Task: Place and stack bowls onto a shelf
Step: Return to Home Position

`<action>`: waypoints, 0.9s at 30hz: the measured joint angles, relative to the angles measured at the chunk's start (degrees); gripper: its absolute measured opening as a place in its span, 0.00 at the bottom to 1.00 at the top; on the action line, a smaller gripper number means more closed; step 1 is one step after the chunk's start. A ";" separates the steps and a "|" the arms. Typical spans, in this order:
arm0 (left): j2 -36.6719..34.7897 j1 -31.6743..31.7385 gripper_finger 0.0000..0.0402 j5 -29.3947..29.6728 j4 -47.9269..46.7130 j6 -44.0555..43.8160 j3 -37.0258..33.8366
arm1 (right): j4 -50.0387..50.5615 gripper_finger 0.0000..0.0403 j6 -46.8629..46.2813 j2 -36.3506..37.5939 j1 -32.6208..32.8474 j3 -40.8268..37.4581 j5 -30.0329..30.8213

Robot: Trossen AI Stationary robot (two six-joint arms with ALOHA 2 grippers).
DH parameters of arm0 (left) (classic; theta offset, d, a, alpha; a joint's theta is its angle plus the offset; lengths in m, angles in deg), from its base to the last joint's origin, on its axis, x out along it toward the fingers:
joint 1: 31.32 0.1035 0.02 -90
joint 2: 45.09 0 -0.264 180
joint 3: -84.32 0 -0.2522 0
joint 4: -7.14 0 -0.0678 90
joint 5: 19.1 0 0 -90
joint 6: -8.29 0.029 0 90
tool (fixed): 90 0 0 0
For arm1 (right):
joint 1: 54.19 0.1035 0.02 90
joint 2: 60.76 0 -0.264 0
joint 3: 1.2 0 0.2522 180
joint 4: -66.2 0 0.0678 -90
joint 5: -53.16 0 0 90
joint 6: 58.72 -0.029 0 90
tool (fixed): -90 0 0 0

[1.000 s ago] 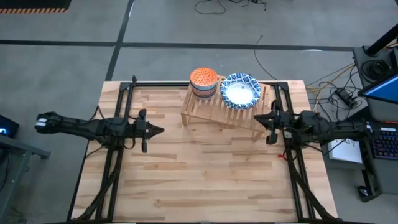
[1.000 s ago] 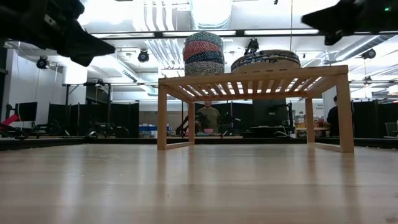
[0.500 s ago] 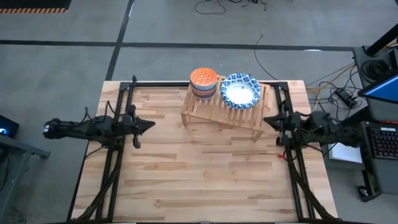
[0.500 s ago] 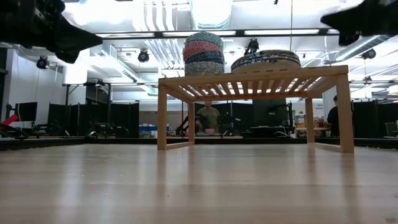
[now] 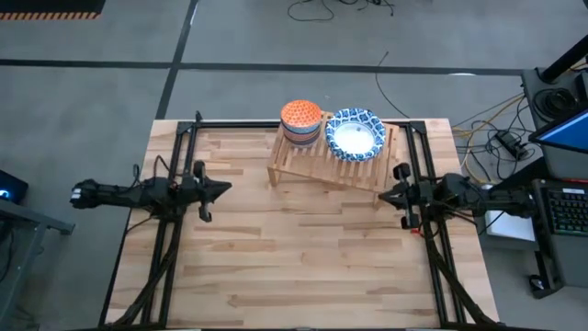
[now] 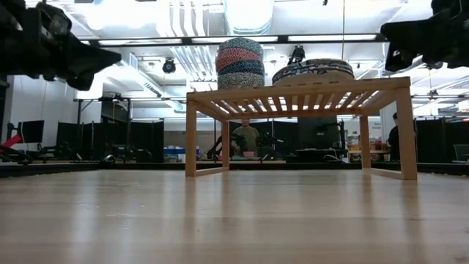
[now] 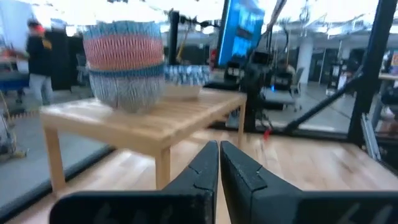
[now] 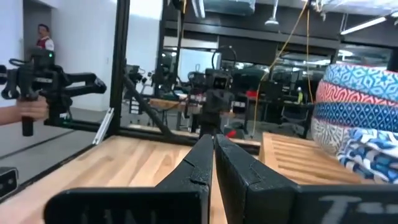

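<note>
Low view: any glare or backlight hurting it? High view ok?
Low view: ceiling lights glare across the top; left gripper and right gripper are backlit, dark silhouettes. High view: evenly lit, no glare on the bowls or the shelf.

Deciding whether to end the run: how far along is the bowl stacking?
Looks finished: all visible bowls sit on the shelf in two stacks, the small-bowl stack and the wide-bowl stack. Nothing in hand: left gripper and right gripper are shut, empty, off the shelf. Left: only parking the arms, probably.

Bowl stack (image 8: 359,106) partly beyond right edge
</note>
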 joint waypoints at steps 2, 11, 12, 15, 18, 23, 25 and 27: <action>0.32 0.00 0.00 0.79 1.17 1.71 0.02 | 0.30 0.02 0.18 -0.08 -0.01 -0.02 -0.30; 1.27 0.04 0.00 7.03 0.83 -8.97 0.17 | 5.63 0.02 -11.79 -0.92 -0.01 -0.02 0.55; 1.36 0.04 0.00 6.98 0.65 -8.91 0.19 | 5.86 0.02 -11.70 -1.10 -0.01 -0.02 0.55; 1.77 0.04 0.00 6.96 0.91 -8.56 0.41 | 6.73 0.02 -7.34 -1.43 0.00 -0.04 0.37; 1.95 0.04 0.00 6.93 0.76 -8.56 0.41 | 7.49 0.02 1.70 -1.54 -0.01 -0.07 0.53; 2.12 0.04 0.00 6.90 0.89 -8.54 0.43 | 7.19 0.02 11.35 -1.56 -0.01 -0.07 0.54; 2.29 0.04 0.00 6.89 0.78 -8.54 0.43 | 7.15 0.02 12.52 -1.58 -0.01 -0.07 0.53; 2.54 0.04 0.00 6.88 0.87 -8.54 0.43 | 7.13 0.02 12.37 -1.58 -0.01 -0.07 0.53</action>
